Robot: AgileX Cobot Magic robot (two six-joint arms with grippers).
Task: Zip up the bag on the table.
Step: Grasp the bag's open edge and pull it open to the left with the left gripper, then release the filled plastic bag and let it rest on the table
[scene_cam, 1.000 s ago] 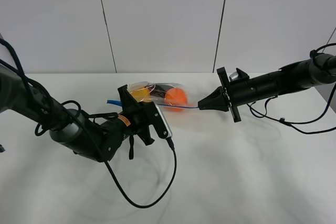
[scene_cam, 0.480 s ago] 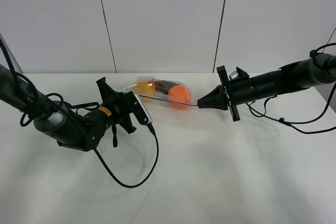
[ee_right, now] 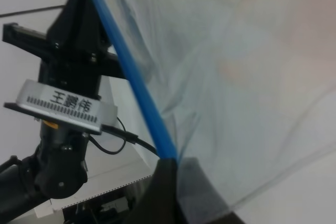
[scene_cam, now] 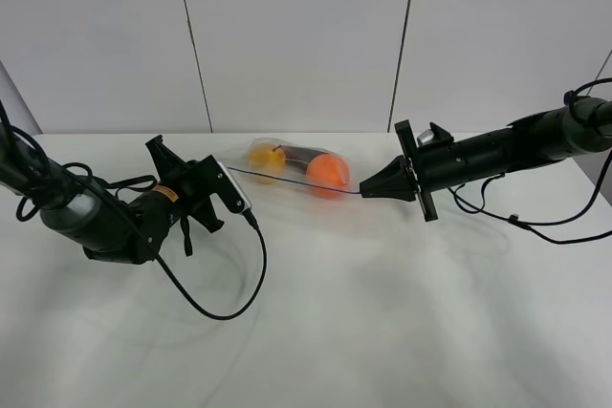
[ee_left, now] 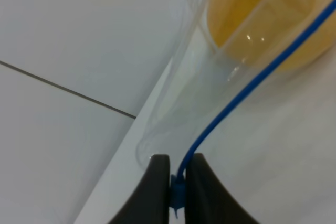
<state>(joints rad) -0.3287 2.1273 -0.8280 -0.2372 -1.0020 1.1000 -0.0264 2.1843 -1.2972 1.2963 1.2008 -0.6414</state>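
Observation:
The clear bag (scene_cam: 292, 167) lies on the white table (scene_cam: 382, 322), stretched between my two grippers, with a yellow fruit (scene_cam: 265, 158) and an orange one (scene_cam: 327, 171) inside. Its blue zipper strip (scene_cam: 296, 183) runs taut along the near edge. My left gripper (scene_cam: 227, 173) is shut on the strip's left end; the left wrist view shows its fingers (ee_left: 157, 187) pinching a blue slider (ee_left: 177, 196) just past the yellow fruit (ee_left: 257, 19). At the right end, my right gripper (scene_cam: 364, 191) is shut on the strip (ee_right: 131, 72), with the bag film (ee_right: 236, 77) beside it.
A black cable (scene_cam: 222, 308) from the left arm loops over the table in front of the bag. More cables (scene_cam: 535, 225) trail under the right arm. A grey panelled wall (scene_cam: 296, 35) stands right behind the table's far edge.
My left gripper has slid leftward along the zipper strip, from the bag's middle to its left end. The bag now lies stretched out. The right gripper has held still.

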